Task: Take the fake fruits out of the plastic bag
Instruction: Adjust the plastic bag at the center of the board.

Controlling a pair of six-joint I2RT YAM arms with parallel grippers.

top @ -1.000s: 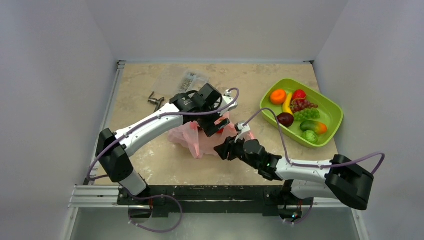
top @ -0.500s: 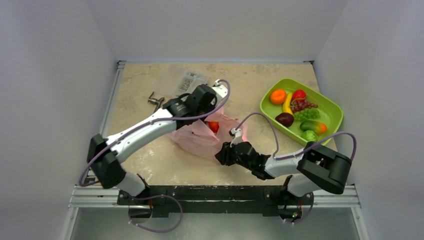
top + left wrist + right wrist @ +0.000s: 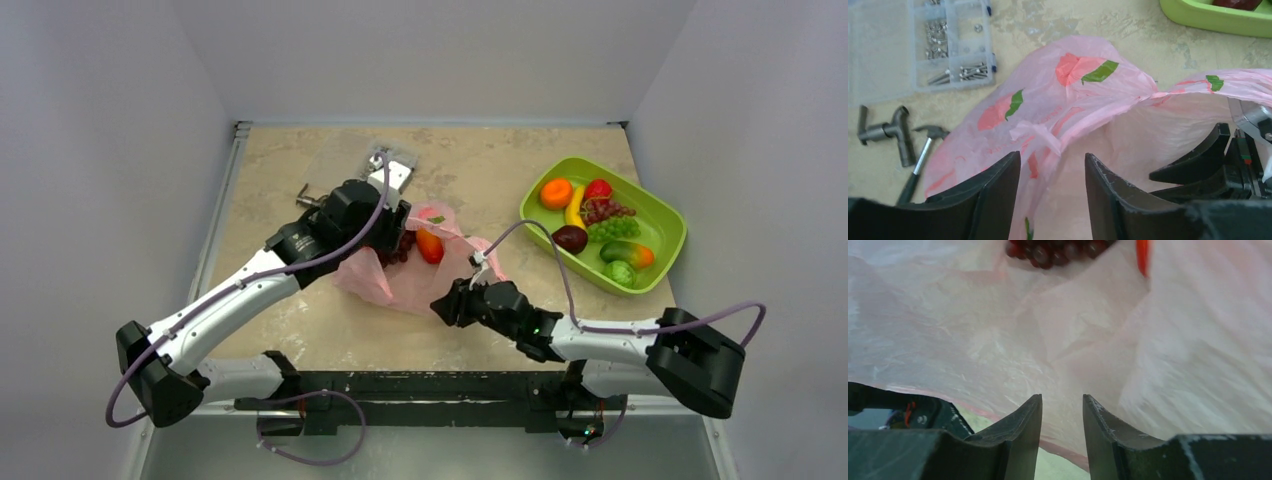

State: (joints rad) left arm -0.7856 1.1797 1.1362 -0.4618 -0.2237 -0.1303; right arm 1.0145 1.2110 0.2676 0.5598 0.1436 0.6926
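Status: mostly done, I'd judge. The green tray [image 3: 658,222] on the right holds the orange [image 3: 556,193], strawberry [image 3: 598,189], banana [image 3: 575,212], purple grapes [image 3: 603,211], green grapes [image 3: 612,229], plum [image 3: 571,238] and mango [image 3: 628,253].

The plastic bag [image 3: 400,285] lies mid-tabletop [image 3: 480,160], well apart from the tray. In it I can see a dark red grape bunch [image 3: 400,247] and, just beside it, an orange-red fruit [image 3: 430,246]. Can't tell if anything else is under the film.

My left tool [image 3: 1053,160]: jaws part-spread, film lying in the gap, not visibly clamped.

My right tool [image 3: 1062,400]: at the bag's near edge, narrow gap full of film. Can't tell if it's pinching.

Left to do: get those two out.
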